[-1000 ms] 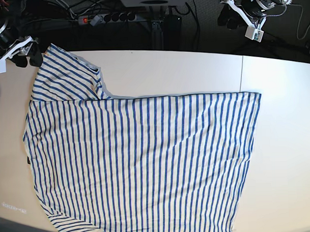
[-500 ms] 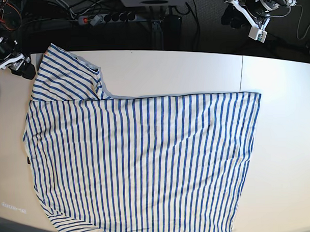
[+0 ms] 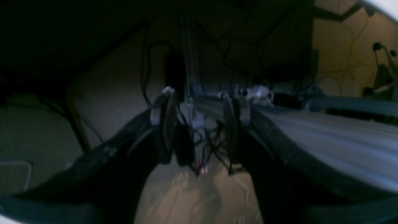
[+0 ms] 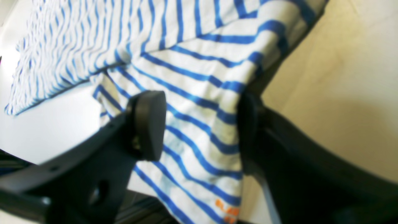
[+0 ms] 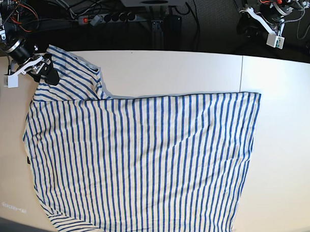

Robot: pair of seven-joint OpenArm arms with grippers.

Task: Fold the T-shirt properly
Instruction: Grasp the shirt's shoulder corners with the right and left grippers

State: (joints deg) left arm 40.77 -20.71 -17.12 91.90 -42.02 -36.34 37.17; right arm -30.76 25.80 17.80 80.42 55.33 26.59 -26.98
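One T-shirt [image 5: 141, 162] fills most of your desk [image 5: 284, 157], spread flat with its blue stripes running from the far edge toward the near edge. Its near hem and the lower sleeve are cut off by the bottom of the base view, so you cannot see how the cloth ends there. At the desk's far corner on the base view's left, a sleeve reaches right to the edge, and in the right wrist view the cloth there appears to droop over it. That same view shows a small orange print on the cloth near the bottom of the picture, too blurred and cropped for you to read.

Your right gripper [image 5: 43, 72] sits at that far corner over the sleeve. In the right wrist view its jaws stand apart with striped cloth seen between them; whether either pad [image 4: 148, 124] touches the cloth you cannot tell, and nothing is pinched.

Your left gripper [image 5: 256, 25] hangs off the desk, beyond the far edge on the base view's right, well apart from the shirt. The left wrist view is dark and smeared: you can make out its two jaws parted with nothing between them, a tangle of cables [image 3: 208, 146] behind, and floor below. A power strip [image 5: 107, 18] lies on the floor beyond the far edge.
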